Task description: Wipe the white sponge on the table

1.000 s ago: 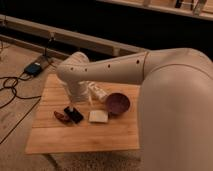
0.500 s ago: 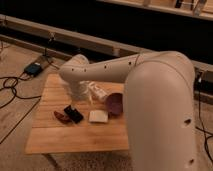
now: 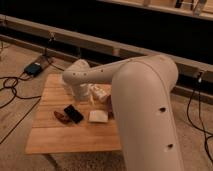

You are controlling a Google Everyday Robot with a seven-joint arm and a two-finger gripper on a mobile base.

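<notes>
The white sponge lies flat on the light wood table, near the middle. My gripper hangs from the big white arm just behind and above the sponge, apart from it. The arm reaches in from the right and bends back over the table's far side.
A black flat slab and a small brown object lie left of the sponge. The arm hides the table's right part. Cables and a dark box lie on the floor to the left. A low rail runs behind.
The arm's bulk has moved left and now fills less of the right side, hiding the purple bowl. The gripper stays behind the sponge; the sponge has not moved.
</notes>
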